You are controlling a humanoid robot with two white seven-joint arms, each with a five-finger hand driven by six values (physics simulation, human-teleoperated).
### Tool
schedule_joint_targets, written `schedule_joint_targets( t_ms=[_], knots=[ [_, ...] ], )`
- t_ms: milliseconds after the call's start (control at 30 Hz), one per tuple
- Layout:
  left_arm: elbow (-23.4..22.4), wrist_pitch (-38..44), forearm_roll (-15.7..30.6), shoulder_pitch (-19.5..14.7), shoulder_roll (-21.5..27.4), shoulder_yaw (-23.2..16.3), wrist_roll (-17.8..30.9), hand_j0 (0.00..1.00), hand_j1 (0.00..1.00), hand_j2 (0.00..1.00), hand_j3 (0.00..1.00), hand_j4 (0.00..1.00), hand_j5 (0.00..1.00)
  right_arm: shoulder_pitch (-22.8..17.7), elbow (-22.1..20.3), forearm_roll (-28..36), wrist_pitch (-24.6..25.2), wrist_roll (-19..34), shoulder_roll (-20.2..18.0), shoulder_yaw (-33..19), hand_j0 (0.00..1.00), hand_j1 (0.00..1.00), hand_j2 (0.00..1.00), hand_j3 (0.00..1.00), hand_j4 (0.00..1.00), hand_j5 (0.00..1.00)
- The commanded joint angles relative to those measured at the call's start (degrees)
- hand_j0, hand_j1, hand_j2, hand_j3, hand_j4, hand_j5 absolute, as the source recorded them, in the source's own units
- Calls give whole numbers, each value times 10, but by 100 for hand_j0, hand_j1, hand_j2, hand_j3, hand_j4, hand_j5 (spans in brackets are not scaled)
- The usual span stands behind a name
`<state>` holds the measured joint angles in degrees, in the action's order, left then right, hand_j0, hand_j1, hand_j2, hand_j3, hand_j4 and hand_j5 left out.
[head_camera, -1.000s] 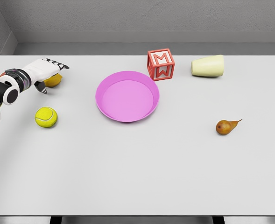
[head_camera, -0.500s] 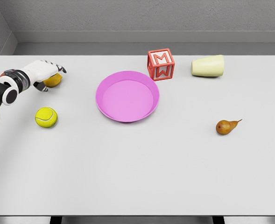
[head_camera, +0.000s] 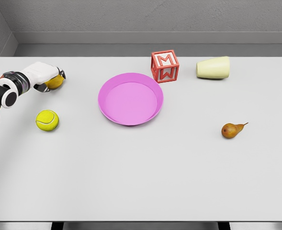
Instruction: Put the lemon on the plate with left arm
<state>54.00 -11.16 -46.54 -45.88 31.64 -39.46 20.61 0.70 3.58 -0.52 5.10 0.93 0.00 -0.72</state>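
A white table [head_camera: 141,182] is filling most of the head view, with a grey wall running behind its far edge. The left hand [head_camera: 44,75] is reaching in from the picture's left edge on its white arm, and it is lying over the lemon [head_camera: 55,82] near the table's far left side. Its fingers are curling down around the fruit, so only a yellow-orange sliver is showing under the palm; the hand seems to be gripping the lemon, though the hand itself is hiding where the fingers meet the fruit. The lemon appears to be sitting on the table, well apart from the pink plate [head_camera: 108,87], which is lying to its right, a little left of the table's middle and towards the far side.

A yellow tennis ball [head_camera: 47,120] is resting nearer the camera than the hand, just below it in the picture. A red letter block [head_camera: 165,66] is standing just beyond the plate's far right rim. A pale yellow cup [head_camera: 213,67] is lying on its side to the right of the block. A brown pear [head_camera: 232,129] is lying well to the right of the plate.
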Motion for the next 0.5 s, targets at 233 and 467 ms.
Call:
schedule_joint_targets(
  t_ms=[233, 467],
  knots=[
    [1, -1, 1, 0, 3, 2, 0, 63, 63, 63, 63, 63, 63, 0, 0, 0, 0, 0, 0, 0, 100, 100, 100, 100, 100, 100],
    [1, -1, 1, 0, 3, 2, 0, 61, 61, 61, 61, 61, 61, 0, 0, 0, 0, 0, 0, 0, 100, 100, 100, 100, 100, 100]
  ],
)
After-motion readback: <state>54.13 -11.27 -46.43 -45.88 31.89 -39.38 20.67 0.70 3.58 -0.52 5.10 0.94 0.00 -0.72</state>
